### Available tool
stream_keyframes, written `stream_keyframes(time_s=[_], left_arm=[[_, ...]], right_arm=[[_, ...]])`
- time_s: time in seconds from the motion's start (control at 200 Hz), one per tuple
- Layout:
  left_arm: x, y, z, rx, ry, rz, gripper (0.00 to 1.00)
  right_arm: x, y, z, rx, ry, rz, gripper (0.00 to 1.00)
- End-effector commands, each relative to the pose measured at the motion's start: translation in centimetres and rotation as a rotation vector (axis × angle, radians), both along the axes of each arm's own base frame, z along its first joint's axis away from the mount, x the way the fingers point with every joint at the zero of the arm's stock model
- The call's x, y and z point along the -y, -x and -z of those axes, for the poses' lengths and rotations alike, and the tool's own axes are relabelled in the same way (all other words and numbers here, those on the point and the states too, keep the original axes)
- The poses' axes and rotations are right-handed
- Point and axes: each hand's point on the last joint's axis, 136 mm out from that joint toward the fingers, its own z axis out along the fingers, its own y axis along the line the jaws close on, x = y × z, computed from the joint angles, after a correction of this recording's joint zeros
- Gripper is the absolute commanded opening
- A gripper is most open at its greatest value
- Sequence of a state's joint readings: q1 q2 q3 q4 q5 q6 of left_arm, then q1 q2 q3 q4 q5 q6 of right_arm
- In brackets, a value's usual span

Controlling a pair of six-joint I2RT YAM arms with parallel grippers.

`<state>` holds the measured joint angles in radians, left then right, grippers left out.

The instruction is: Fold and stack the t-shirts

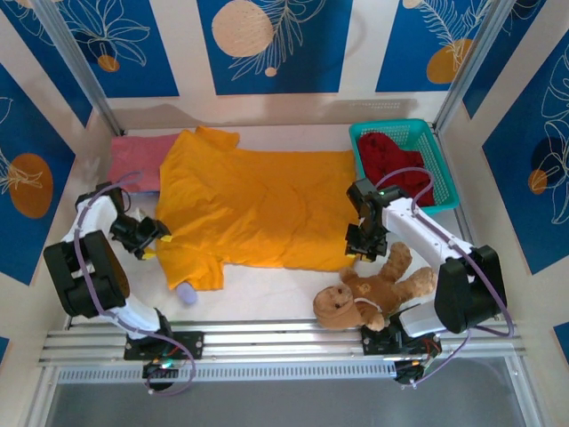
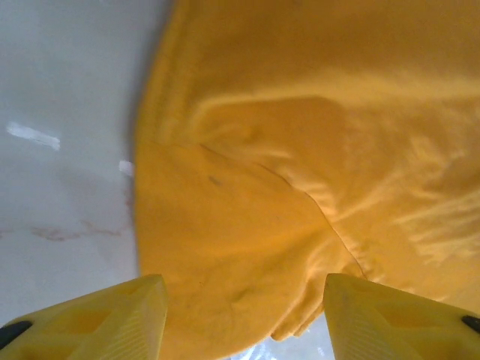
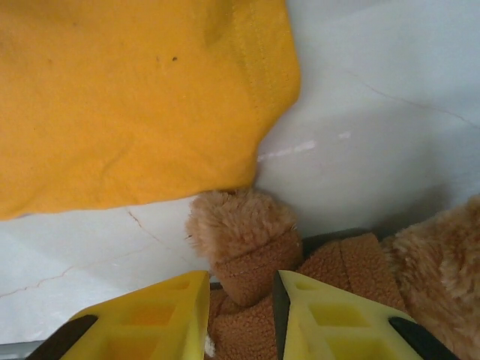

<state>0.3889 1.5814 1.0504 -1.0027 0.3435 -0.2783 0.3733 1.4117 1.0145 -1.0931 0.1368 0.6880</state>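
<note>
The mustard-orange t-shirt (image 1: 258, 205) was laid flat across the middle of the table (image 1: 267, 289), apparently spread out so that folding could be started from its edges. The left gripper (image 1: 153, 238) was set at the sleeve on the shirt's left side. In the left wrist view its jaws were spread wide, with the sleeve cloth lying between and beneath them, not yet pinched.

The right gripper (image 1: 363, 247) was brought low at the hem corner on the opposite side, probably to take that corner. Its jaws were drawn close together with a narrow gap. Whether anything was pinched could not be told.

The teddy bear (image 1: 373, 289) was found in the way: one paw lay just beside the hem, right at the right gripper's jaws.

A pink shirt (image 1: 133, 160) was placed at the far left, touching the orange one. A dark red shirt (image 1: 391, 160) was left in the teal basket (image 1: 444, 169) at the far right.
</note>
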Motion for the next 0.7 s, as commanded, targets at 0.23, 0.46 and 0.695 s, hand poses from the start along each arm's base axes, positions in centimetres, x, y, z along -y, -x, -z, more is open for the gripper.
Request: stream_keyframes(time_s=[0.23, 0.46, 0.695], left_arm=[[-3.1, -0.8, 2.3, -0.032, -0.05, -0.031, 0.45], [-3.4, -0.4, 3.4, -0.063, -0.065, 0.011, 0.35], [-2.6, -0.6, 4.5, -0.07, -0.068, 0.051, 0.25]], right_arm=[[0.3, -0.3, -0.2, 0.021, -0.066, 0.037, 0.27], [1.1, -0.8, -0.9, 0.062, -0.09, 0.07, 0.23], [1.9, -1.4, -1.5, 0.076, -0.1, 0.078, 0.22]])
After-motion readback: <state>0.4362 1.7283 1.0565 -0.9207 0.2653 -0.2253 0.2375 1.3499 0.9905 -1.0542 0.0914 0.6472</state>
